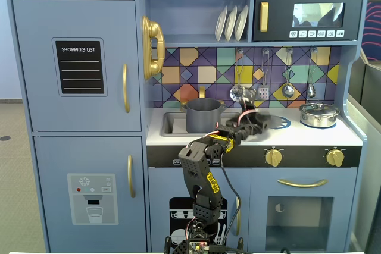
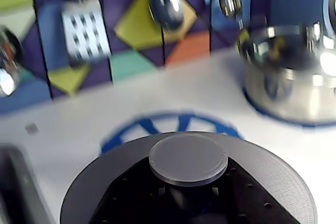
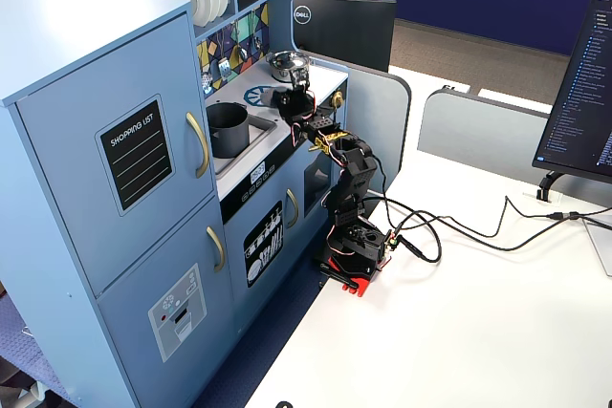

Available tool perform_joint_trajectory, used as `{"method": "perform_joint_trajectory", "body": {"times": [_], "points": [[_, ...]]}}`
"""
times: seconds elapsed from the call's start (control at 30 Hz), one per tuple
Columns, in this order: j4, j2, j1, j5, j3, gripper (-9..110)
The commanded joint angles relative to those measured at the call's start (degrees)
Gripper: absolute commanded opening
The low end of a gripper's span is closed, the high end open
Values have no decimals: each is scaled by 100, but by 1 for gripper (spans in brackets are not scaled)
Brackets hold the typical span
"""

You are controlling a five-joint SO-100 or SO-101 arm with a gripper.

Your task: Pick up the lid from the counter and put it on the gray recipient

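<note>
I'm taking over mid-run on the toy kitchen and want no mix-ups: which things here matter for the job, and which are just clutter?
For the job:
- the dark gray lid, at the gripper
- the gray pot, open, standing in the sink

Just lying about:
- the shiny steel pot with its own lid
- the hanging utensils
- the white plates on the shelf

Open gray pot [image 1: 203, 115]; gray lid [image 2: 273, 182] apart.

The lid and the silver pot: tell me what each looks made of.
The lid: probably plastic, matte dark gray; the wrist view shows fine ridged lines and no glare, perhaps 3D-printed. The silver pot: looks like polished steel, with mirror-like reflections and bright highlights on its wall.
</note>
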Motion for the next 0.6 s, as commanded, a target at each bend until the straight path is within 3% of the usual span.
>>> {"method": "perform_joint_trajectory", "body": {"times": [0.0, 0.27, 0.57], "points": [[343, 712, -158, 26, -826, 0], [1837, 1310, -870, 475, -1644, 0], [1951, 1292, -1986, 132, -1626, 0]]}}
